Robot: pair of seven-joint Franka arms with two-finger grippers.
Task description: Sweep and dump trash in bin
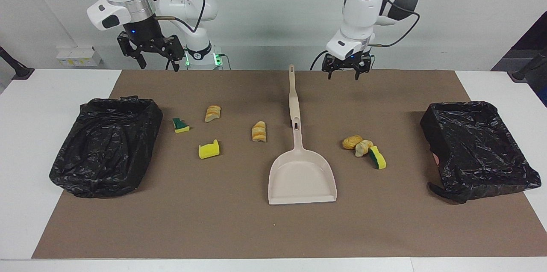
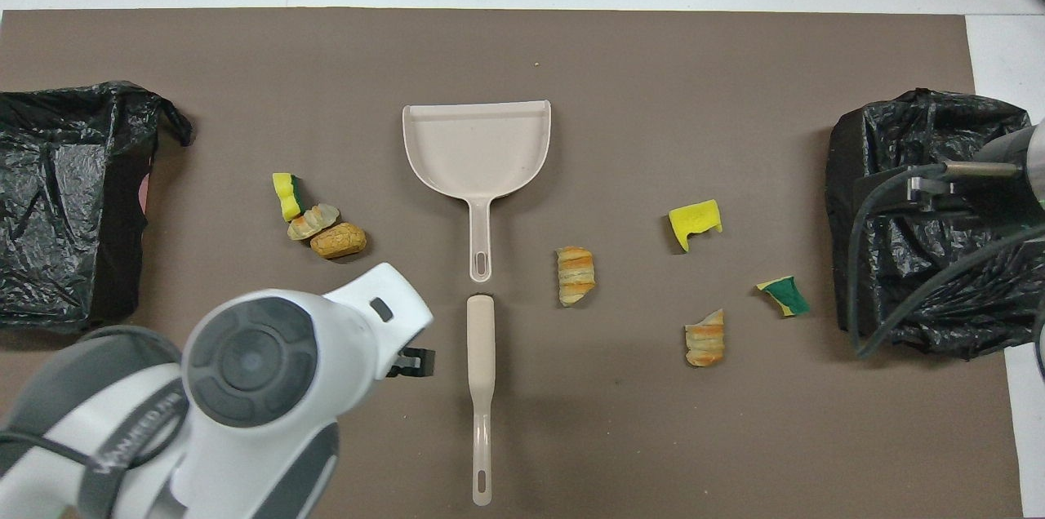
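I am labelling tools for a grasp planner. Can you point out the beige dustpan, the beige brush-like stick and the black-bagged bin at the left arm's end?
beige plastic dustpan (image 1: 301,180): facing view, bare pan floor.
beige brush-like stick (image 2: 481,356): overhead view, mid-shaft.
black-bagged bin at the left arm's end (image 1: 478,148): facing view, crinkled liner.

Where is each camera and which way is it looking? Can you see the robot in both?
Facing view: sits high across the table, looking at the robots; shows both arms, the left gripper open high to one side of the brush, the right gripper open, waiting by its base.
Overhead view: sits high above the robots' end, looking steeply down and forward; shows the left arm's wrist and part of the right arm.
Both share: dustpan, brush, seven trash scraps, two black bins, seen half a turn apart.
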